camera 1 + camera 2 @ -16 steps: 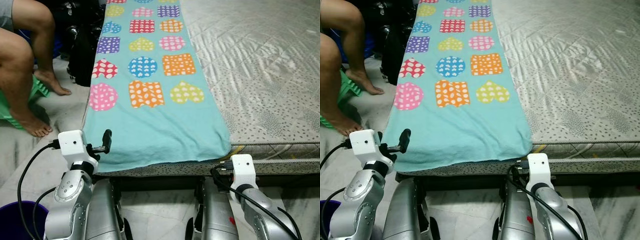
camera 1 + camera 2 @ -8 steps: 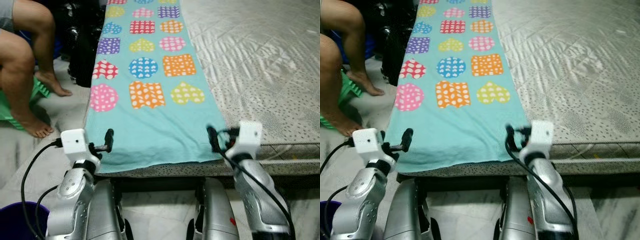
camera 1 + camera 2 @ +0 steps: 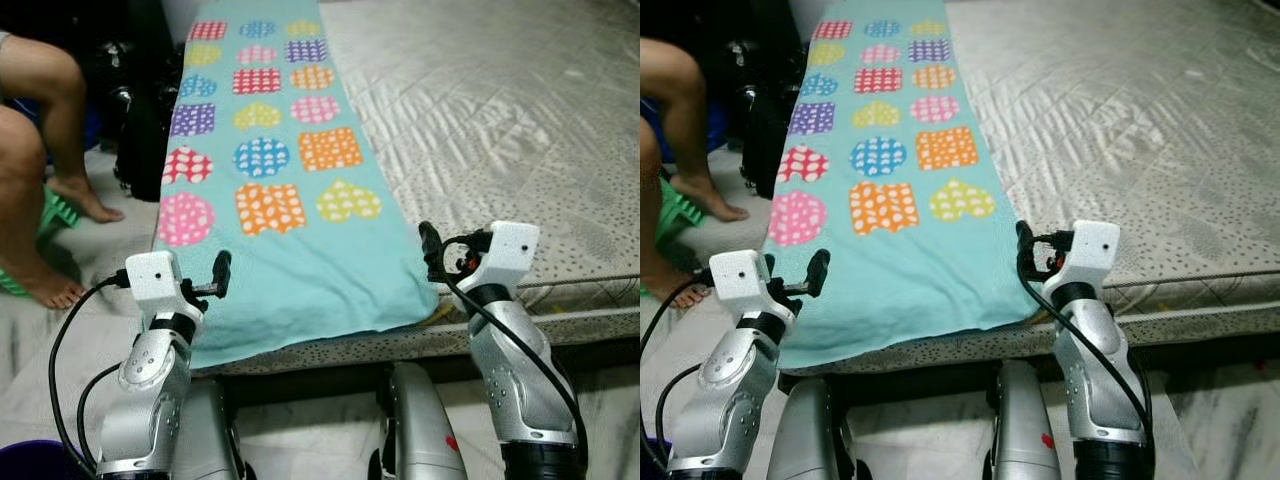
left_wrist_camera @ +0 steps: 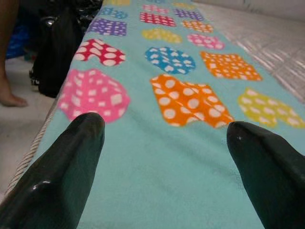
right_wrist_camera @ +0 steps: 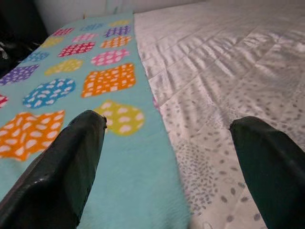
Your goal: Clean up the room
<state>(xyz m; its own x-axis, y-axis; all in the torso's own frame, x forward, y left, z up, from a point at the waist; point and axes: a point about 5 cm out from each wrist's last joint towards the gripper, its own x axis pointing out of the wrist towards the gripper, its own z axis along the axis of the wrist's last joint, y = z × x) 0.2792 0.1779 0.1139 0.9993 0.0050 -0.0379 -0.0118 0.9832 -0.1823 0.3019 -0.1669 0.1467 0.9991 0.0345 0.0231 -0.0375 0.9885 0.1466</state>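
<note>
A teal towel (image 3: 285,250) printed with bright dotted hearts and squares lies flat along the left side of a grey patterned mattress (image 3: 520,130). Its near edge hangs slightly over the bed's front. My left gripper (image 3: 215,282) hovers at the towel's near left corner, open, with the cloth showing between its fingers (image 4: 71,157). My right gripper (image 3: 432,262) is raised at the near right corner, also open; its fingers (image 5: 66,162) straddle the towel's right edge, one over the cloth and the other over bare mattress. Neither holds anything.
A person's bare legs (image 3: 40,150) are at the left, beside a green stool (image 3: 55,215). A black bag (image 3: 140,130) leans against the bed's left side. A purple bucket rim (image 3: 25,462) sits on the floor at the bottom left.
My right arm has risen from below the bed's front edge to the towel's near right corner. The left gripper has stayed at the left corner. The camera has shifted a little.
</note>
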